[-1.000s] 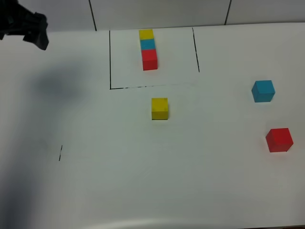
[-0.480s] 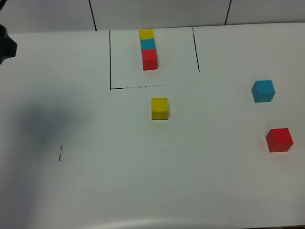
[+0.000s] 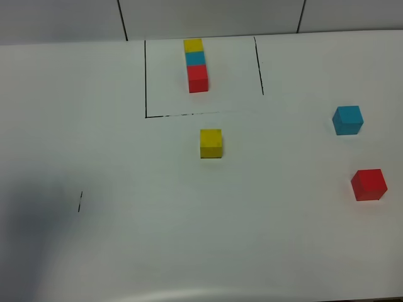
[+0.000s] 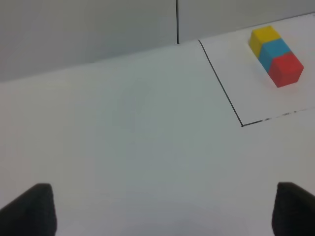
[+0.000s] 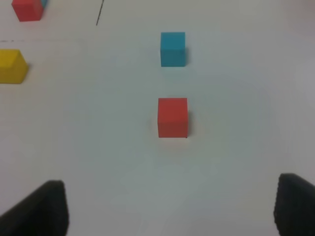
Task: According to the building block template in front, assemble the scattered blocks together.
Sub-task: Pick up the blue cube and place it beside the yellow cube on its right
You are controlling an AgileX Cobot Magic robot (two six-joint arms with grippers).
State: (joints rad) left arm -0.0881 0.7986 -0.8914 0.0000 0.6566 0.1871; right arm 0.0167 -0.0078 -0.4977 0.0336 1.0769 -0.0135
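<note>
Left hand [image 4: 162, 211] is hanging wide open over the worktop [image 3: 94, 264], the building block template [image 3: 196, 65] is sitting inside its pen outline [image 3: 146, 75] with the yellow block [image 3: 211, 143] just outside it. The cyan block [image 3: 347, 119] and red block [image 3: 369, 184] are lying apart further right, red facing the wide-open right hand [image 5: 167, 206]. I'm guessing these are light, stiff matte cubes, so pinching opposite flat faces should be working fine, with nothing crowding them

Bright, even light washes the white table [image 3: 283, 239]; the yellow cube [image 3: 211, 143] casts only a thin shadow at its base, while a broad soft grey shadow [image 3: 31, 214] pools at the near left. Wrist views run softer, with the left end effector [image 4: 165, 211] and right end effector [image 5: 170, 209] showing as dark, blurred tips.
</note>
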